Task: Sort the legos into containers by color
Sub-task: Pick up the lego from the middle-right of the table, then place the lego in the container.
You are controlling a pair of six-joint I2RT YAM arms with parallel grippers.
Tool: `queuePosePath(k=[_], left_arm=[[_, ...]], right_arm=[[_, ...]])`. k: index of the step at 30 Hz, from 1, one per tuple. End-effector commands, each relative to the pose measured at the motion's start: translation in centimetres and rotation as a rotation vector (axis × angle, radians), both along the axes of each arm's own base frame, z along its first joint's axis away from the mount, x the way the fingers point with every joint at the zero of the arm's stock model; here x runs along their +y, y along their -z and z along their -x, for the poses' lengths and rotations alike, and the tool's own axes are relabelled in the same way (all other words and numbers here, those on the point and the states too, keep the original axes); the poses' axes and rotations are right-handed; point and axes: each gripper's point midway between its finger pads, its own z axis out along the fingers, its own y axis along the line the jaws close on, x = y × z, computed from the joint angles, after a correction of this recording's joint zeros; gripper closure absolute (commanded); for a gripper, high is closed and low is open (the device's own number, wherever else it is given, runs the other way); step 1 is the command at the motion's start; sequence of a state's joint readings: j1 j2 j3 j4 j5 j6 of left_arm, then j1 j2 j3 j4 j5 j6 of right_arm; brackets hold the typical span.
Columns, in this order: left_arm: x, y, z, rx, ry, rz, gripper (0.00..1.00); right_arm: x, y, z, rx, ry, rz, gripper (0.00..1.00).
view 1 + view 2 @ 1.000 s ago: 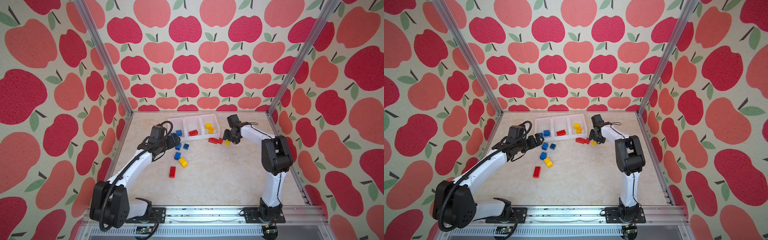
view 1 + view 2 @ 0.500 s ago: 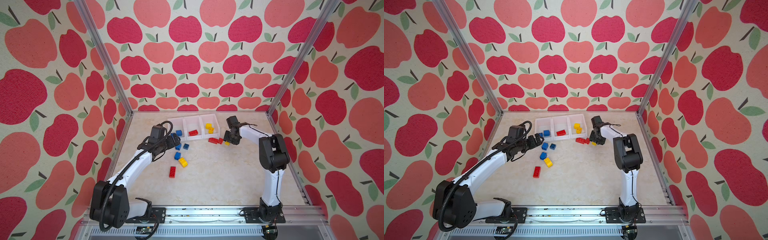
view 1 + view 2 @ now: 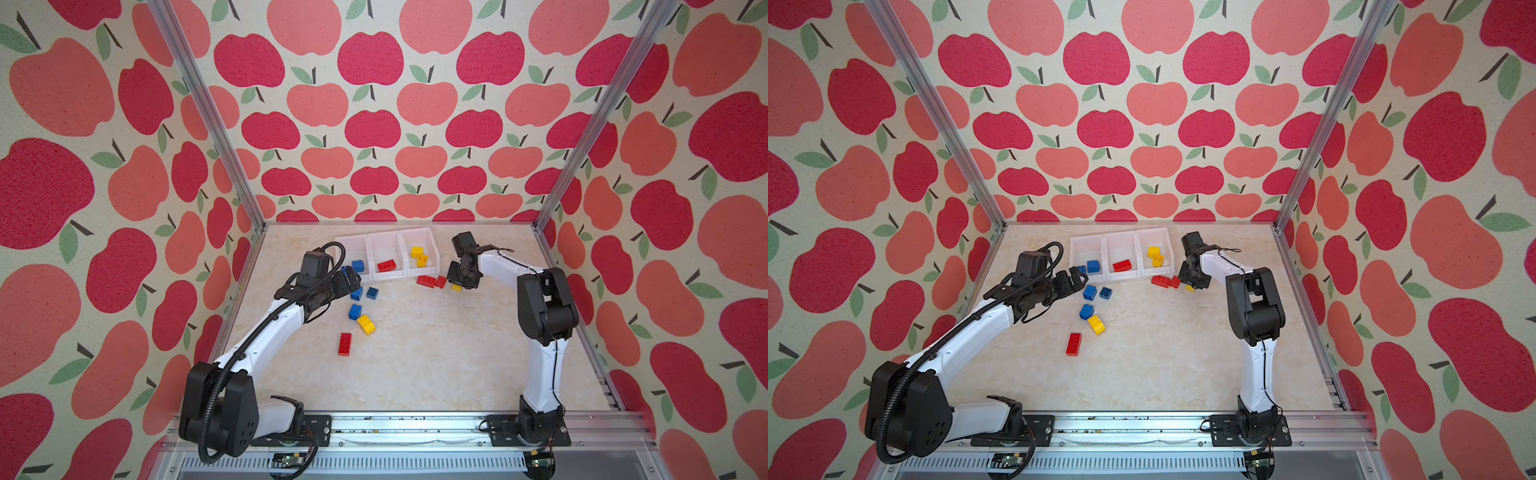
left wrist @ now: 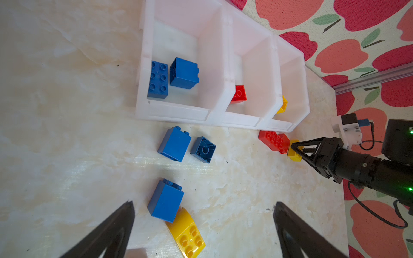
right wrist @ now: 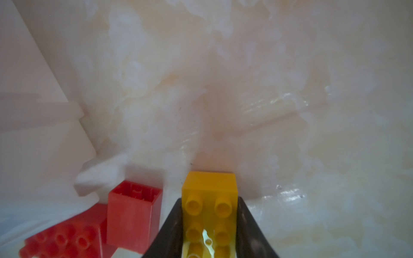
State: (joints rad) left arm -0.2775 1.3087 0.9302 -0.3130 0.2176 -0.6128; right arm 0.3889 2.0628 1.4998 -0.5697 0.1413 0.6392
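Yellow brick [image 5: 210,183] sits clamped in right hand [image 5: 209,201]; left hand [image 4: 203,203] gapes wide.

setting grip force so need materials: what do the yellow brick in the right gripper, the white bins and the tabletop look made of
The yellow brick, held in the right gripper: hard moulded plastic, smooth, slight sheen; crisp edges and studs. The white bins: thin moulded plastic, milky, perhaps slightly translucent walls. The tabletop: glossy marble pattern with light reflections; stone or printed laminate, cannot tell.
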Motion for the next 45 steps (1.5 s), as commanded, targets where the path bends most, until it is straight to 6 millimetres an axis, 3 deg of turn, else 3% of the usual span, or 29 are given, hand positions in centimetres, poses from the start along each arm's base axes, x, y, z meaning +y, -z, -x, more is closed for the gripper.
queuePosePath(k=[1,11,22,35,45], left_arm=[[0.3,-0.2,0.3,-0.006,-0.014,-0.007,0.01],[0.3,-0.1,0.2,-0.007,-0.012,-0.001,0.01],[0.6,0.3,0.4,0.001,-0.017,-0.006,0.01],[0.8,0.2,0.3,0.004,-0.022,-0.008,0.01],[1.2,0.0,0.4,0.004,-0.031,-0.011,0.01]], right_arm=[[1.2,-3.8,0.1,-0.080,-0.068,0.018,0.73],[5.7,-10.3,-1.6,-0.278,-0.234,-0.016,0.73],[9.1,-12.3,-5.4,-0.406,-0.395,0.009,0.73],[11.7,-10.2,-9.3,-0.438,-0.479,0.034,0.73],[12.1,-8.2,-11.3,-0.407,-0.484,0.085,0.71]])
